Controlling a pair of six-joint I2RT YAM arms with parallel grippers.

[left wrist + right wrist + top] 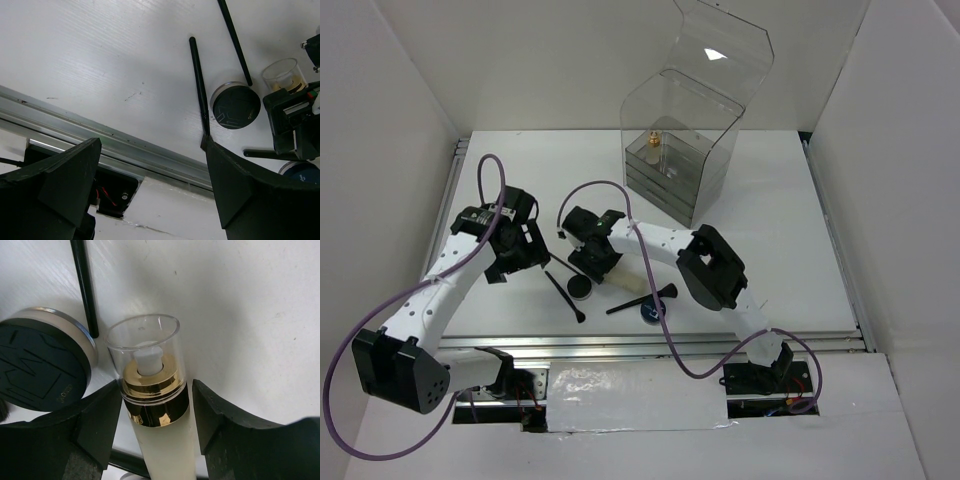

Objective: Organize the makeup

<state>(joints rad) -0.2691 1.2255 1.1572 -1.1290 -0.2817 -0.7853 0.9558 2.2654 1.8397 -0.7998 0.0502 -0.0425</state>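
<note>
The cream tube (161,450) with gold collar and clear cap lies on the table between the fingers of my right gripper (157,390). The jaws are open and straddle the collar; the left finger touches it and a thin gap shows at the right one. A round dark jar (40,365) sits just left of the tube, beside a thin black brush (84,285). From above, my right gripper (592,262) is over the tube (634,300), near another brush (642,301) and a blue-topped jar (651,312). My left gripper (152,150) hangs open and empty above the left part of the table.
The clear acrylic box (680,165) with drawers stands at the back, lid raised, a small gold lipstick (654,140) in its top. The metal rail (125,145) runs along the near edge. White walls close in both sides.
</note>
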